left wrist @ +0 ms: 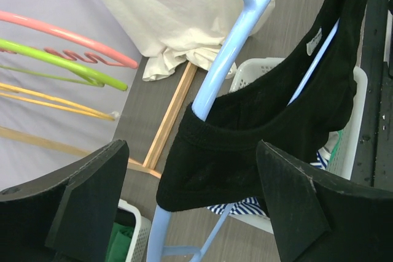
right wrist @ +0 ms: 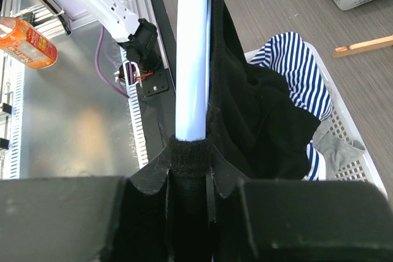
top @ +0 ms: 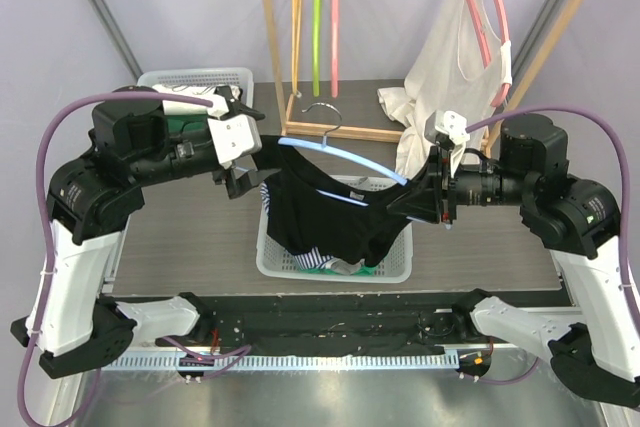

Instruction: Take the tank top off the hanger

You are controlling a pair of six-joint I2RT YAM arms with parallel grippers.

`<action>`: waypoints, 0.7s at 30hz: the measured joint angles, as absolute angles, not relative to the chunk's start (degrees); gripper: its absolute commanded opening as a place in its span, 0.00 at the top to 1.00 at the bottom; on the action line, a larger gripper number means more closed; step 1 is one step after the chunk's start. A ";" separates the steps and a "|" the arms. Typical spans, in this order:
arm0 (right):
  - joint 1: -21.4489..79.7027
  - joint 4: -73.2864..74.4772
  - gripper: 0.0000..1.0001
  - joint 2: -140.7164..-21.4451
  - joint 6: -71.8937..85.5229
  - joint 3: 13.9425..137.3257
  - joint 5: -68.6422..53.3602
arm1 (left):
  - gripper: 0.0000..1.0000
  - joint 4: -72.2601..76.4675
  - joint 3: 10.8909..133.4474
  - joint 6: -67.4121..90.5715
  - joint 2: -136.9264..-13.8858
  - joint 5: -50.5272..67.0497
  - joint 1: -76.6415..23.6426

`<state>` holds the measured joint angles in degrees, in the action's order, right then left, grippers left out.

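Observation:
A black tank top [top: 330, 212] hangs on a light blue hanger [top: 340, 152] held in the air above a white basket. My right gripper [top: 412, 199] is shut on the hanger's right end, with the tank top's strap pinched under the jaws [right wrist: 189, 164]. My left gripper [top: 243, 179] is open at the hanger's left end. In the left wrist view its fingers [left wrist: 92, 194] stand wide apart on either side of the left strap [left wrist: 209, 170], which still lies over the blue hanger arm [left wrist: 230, 47]. They do not touch it.
A white basket [top: 400, 272] with striped clothes lies below the hanger. A wooden rack [top: 270, 37] stands behind with orange, green and pink hangers and a white top [top: 450, 57]. A second basket [top: 195, 77] is at the back left.

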<state>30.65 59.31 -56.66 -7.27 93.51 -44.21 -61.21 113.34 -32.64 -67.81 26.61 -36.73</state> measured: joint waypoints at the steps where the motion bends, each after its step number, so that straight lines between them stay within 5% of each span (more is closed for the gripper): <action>1: 30.92 59.35 0.99 -56.82 -7.29 93.51 -44.07 | 0.17 -61.41 113.36 -32.77 -67.85 26.63 -36.73; 8: 31.88 60.12 0.99 -58.76 -7.40 94.17 -43.57 | 0.37 -62.15 115.02 -32.86 -69.25 27.90 -36.73; 13: 32.64 60.45 0.99 -60.34 -7.44 95.57 -43.09 | 0.60 -64.79 115.37 -32.88 -70.11 29.41 -36.73; 21: 33.89 62.26 0.99 -61.30 -7.49 96.88 -42.65 | 0.59 -68.03 118.45 -31.73 -72.40 31.07 -37.30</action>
<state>33.89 62.26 -61.30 -7.49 96.88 -42.65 -68.03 118.45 -31.73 -72.40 31.07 -37.30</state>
